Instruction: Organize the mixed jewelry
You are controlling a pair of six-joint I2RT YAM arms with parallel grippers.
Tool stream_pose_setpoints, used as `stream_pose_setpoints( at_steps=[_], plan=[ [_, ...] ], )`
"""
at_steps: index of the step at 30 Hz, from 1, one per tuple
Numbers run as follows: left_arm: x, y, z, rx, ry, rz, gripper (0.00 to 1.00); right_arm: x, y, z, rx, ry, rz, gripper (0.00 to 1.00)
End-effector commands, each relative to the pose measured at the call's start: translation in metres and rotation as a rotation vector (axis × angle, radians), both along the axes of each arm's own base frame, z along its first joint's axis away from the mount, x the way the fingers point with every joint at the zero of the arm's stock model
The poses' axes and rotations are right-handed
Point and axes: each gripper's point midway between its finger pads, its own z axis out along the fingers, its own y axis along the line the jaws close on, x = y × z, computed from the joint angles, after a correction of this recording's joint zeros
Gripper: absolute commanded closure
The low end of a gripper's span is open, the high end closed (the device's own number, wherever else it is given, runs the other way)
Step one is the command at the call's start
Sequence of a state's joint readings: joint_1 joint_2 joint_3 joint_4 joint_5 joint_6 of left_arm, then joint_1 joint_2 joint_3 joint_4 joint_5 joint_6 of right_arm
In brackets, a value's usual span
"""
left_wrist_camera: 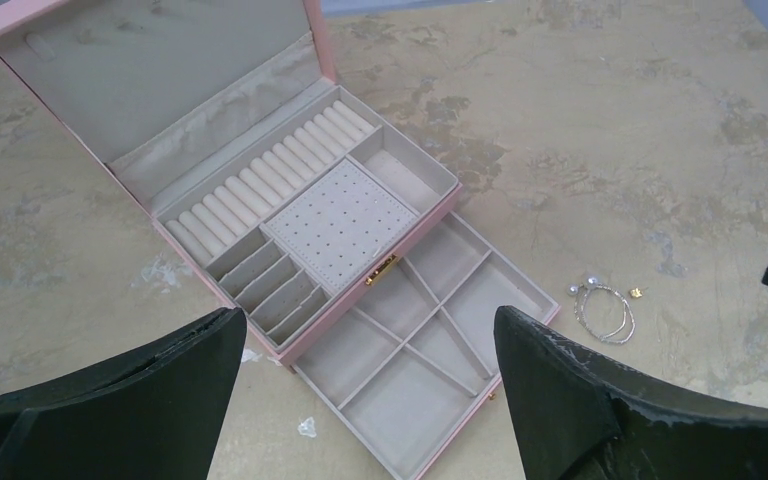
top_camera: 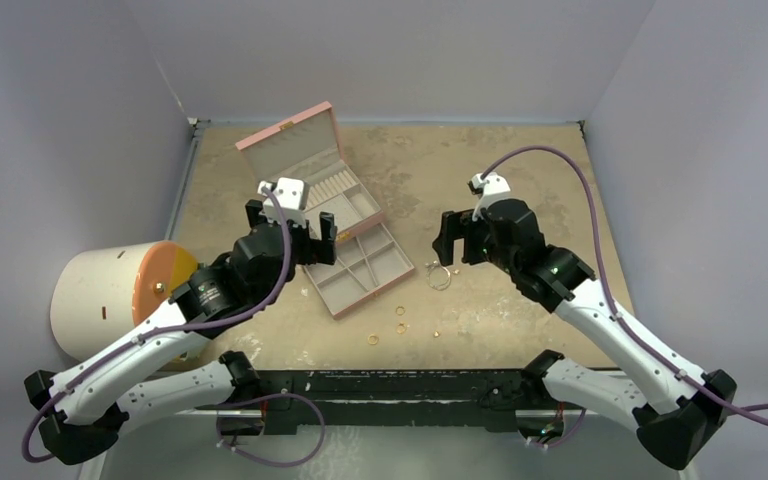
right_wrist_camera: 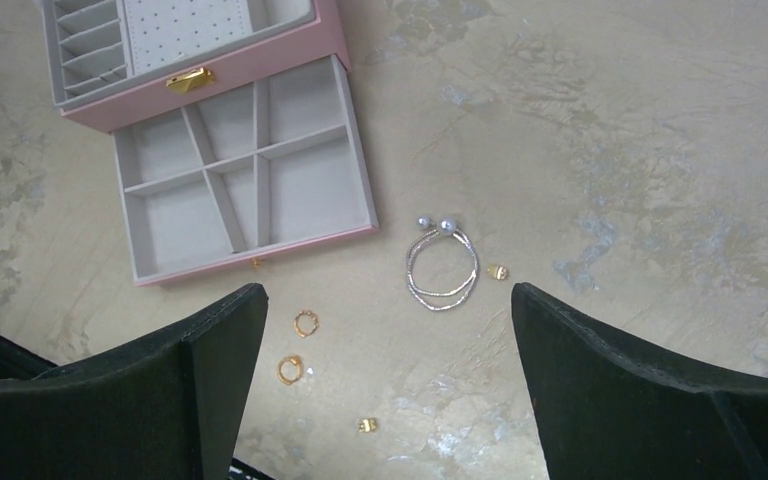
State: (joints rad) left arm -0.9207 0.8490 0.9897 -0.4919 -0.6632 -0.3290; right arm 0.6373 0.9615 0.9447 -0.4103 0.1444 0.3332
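Observation:
The jewelry lies loose on the tan tabletop, right of the open pink box. Two thin silvery wire hoops with pearl ends sit beside a tiny gold stud. Small gold rings and another stud lie nearer the front edge. My right gripper is open and empty above the hoops, the stud and two rings. My left gripper is open and empty above the box's pulled-out drawer; the hoops lie to its right.
The box has its lid up, showing ring rolls, a perforated stud pad and empty compartments; the drawer is empty. A cream cylinder with an orange top stands at the left. Grey walls enclose the table.

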Motion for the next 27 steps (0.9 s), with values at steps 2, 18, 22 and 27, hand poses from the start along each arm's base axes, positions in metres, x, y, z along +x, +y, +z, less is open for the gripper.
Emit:
stream_pose_setpoints(
  at_steps=[2,18,22,27],
  plan=[
    [-0.002,-0.003,0.022,-0.072,-0.056,-0.017,0.06,0.012,0.013,0.003,0.051,0.006,-0.026,0.09],
    [-0.004,0.006,0.018,-0.063,-0.057,0.006,0.06,0.036,0.029,-0.077,0.03,0.2,-0.27,0.3],
    [-0.005,0.006,0.018,-0.065,-0.056,0.005,0.06,0.04,0.02,-0.093,0.032,0.218,-0.386,0.33],
    [-0.006,0.002,0.018,-0.071,-0.054,-0.017,0.06,0.041,0.015,-0.112,0.065,0.272,-0.521,0.43]
  ],
)
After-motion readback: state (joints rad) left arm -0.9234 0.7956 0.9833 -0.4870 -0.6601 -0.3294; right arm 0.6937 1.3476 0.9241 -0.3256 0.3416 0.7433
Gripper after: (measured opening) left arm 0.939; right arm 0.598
